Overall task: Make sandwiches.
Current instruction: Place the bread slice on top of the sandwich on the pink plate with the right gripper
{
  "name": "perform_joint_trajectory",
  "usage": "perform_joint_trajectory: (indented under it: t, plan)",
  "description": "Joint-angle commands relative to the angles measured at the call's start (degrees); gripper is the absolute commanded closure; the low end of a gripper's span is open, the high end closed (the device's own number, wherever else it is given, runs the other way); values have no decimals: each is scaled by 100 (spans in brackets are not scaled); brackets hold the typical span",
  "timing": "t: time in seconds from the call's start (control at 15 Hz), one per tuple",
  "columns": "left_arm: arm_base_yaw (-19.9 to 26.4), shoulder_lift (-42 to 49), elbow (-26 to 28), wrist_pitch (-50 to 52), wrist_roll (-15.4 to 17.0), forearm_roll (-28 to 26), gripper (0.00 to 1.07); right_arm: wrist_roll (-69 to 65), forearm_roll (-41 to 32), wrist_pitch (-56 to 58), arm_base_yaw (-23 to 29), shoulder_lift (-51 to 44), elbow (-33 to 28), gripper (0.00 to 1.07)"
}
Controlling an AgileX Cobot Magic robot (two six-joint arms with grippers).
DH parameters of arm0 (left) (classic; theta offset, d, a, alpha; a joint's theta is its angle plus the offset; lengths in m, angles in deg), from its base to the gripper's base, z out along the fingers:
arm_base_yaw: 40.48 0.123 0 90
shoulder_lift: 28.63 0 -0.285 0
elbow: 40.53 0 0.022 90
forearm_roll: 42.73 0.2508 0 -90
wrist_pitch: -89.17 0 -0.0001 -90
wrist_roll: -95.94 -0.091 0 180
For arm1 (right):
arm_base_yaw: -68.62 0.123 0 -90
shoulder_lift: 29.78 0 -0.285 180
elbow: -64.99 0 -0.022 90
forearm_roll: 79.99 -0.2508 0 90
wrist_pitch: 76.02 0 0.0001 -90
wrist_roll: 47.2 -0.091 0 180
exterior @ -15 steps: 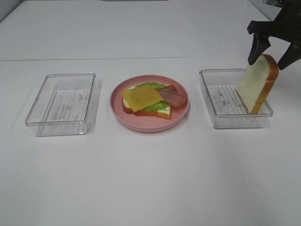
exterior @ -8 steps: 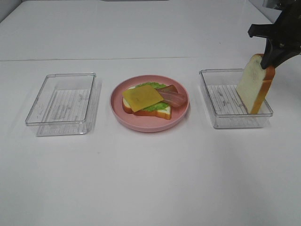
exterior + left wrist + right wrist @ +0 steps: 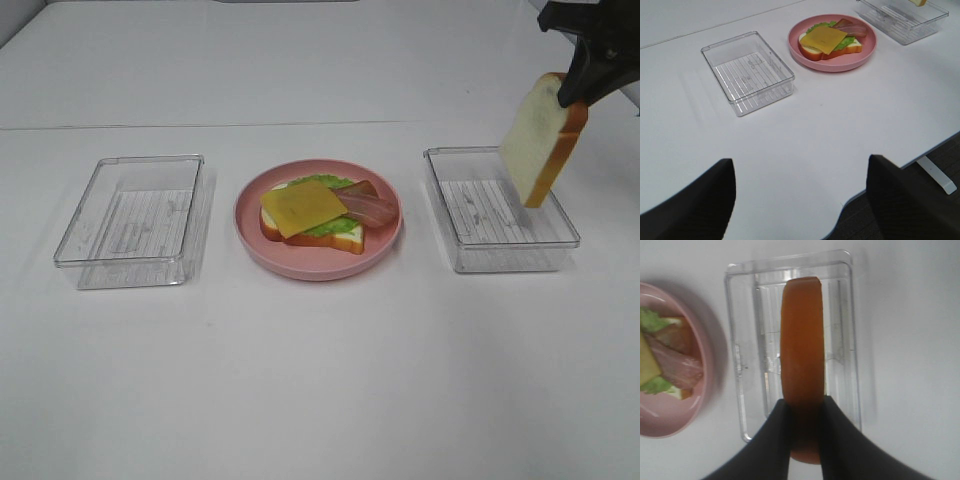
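An open sandwich [image 3: 315, 213] lies on the pink plate [image 3: 250, 235]: a bread slice with green lettuce, a yellow cheese slice [image 3: 301, 207] and a brown bacon strip [image 3: 368, 205]. It also shows in the left wrist view [image 3: 829, 41]. My right gripper [image 3: 578, 75] is shut on the top edge of a second bread slice [image 3: 538, 137] and holds it hanging above the right clear tray [image 3: 455, 225]. In the right wrist view the fingers [image 3: 785, 437] clamp the slice's orange crust [image 3: 801, 355]. My left gripper [image 3: 800, 200] is open and empty, high over the table's near edge.
A second clear tray [image 3: 130, 222] stands left of the plate and holds nothing. The right tray [image 3: 745, 390] holds nothing beneath the lifted slice. The table's front edge [image 3: 890, 170] is close to the left gripper.
My right gripper closed on the bread slice's top edge and has lifted it up out of the right tray. Plate, sandwich and left tray have not moved.
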Motion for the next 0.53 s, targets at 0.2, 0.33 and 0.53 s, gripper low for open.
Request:
perform_joint_trajectory:
  t: [0.2, 0.33, 0.53]
  plan:
    - [-40, 115, -6, 69, -11, -17, 36, 636, -1558, 275, 6, -269, -52, 107]
    - [-40, 115, -6, 69, -11, -17, 36, 819, -2280, 355, 29, -298, -69, 107]
    - [-40, 115, -6, 69, -11, -17, 36, 957, -2939, 229, 229, -298, -235, 107]
